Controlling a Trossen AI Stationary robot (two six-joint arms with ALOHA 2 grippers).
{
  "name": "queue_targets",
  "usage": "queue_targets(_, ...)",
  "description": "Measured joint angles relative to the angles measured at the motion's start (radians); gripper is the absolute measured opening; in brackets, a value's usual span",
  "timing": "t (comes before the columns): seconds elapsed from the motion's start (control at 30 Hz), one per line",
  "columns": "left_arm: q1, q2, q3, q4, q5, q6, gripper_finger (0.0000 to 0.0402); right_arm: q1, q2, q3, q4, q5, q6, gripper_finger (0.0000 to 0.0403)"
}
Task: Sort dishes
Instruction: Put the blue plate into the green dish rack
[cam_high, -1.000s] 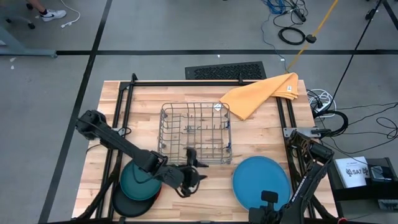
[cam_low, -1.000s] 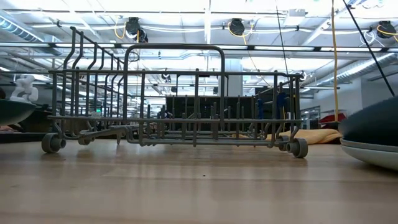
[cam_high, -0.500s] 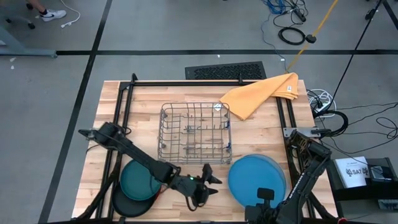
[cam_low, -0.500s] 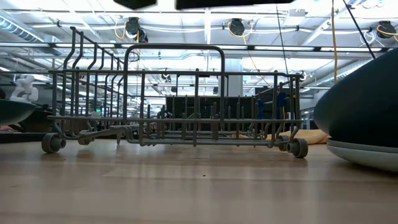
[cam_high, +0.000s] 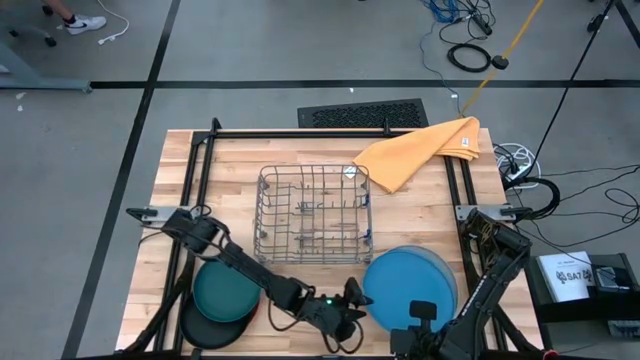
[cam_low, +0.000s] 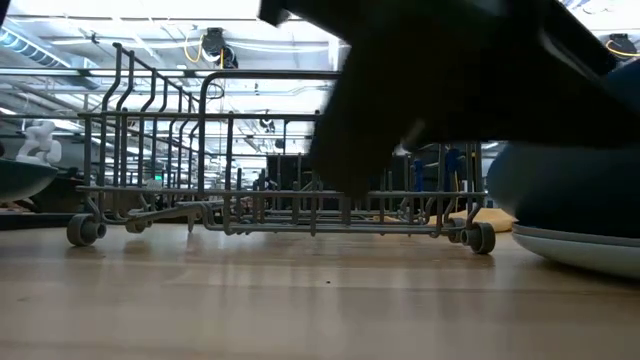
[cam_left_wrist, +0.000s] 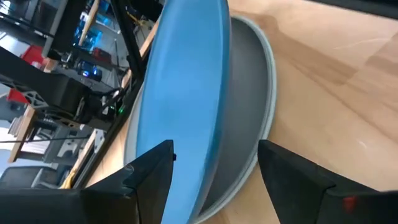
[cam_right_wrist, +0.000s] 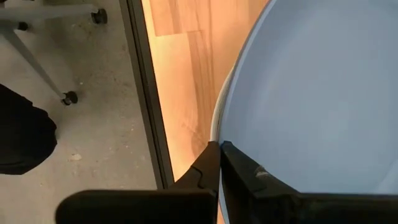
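The left gripper is found low over the near edge of the worktop, its jaws standing apart. In the left wrist view the rim of the bright blue plate is seen between the two fingers, tilted up off the grey plate directly beneath it; whether the fingers touch the rim cannot be told. The stack is seen just beyond the jaws toward the right arm.

The right gripper is placed at the near side of the same stack, its jaws together, their tips at the edge of a pale blue plate. Contact cannot be confirmed.

Behind the left gripper, along its arm, the dark teal plate is seen lying on the black plate, well apart from the jaws.

Farther off, the wire dish rack stands at mid-worktop with no plates in it. In the low view it is partly screened by the dark mass of the left arm.

At the far right corner, the yellow-orange cloth is noted lying crumpled, well clear of both grippers.
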Motion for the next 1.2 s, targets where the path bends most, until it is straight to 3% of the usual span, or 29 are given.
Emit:
queue_targets(0.2,0.018,0.037,0.037,0.0,-0.028,0.046,0.0191,-0.003,0.0,0.0,0.018,0.001,-0.006,0.0)
queue_targets(0.47,0.019,0.039,0.036,-0.025,-0.013,0.084,0.0021,-0.003,-0.004,0.0,0.015,0.005,-0.008,0.0)
queue_targets(0.67,-0.001,0.039,0.035,-0.018,-0.021,0.156,0.0008,-0.003,-0.005,0.0,-0.006,0.001,0.06,0.0015)
queue_targets(0.87,-0.037,0.034,0.037,0.017,-0.08,0.202,0.0007,-0.001,-0.001,0.066,-0.066,0.033,0.105,0.0085)
queue_targets(1.03,-0.06,0.0,0.041,0.028,-0.12,0.217,0.0005,0.001,0.0,0.23,-0.191,0.139,0.098,0.015)
queue_targets(1.2,-0.08,-0.058,0.039,0.039,-0.105,0.226,0.0005,-0.003,-0.003,0.403,-0.277,0.301,0.038,0.0174)
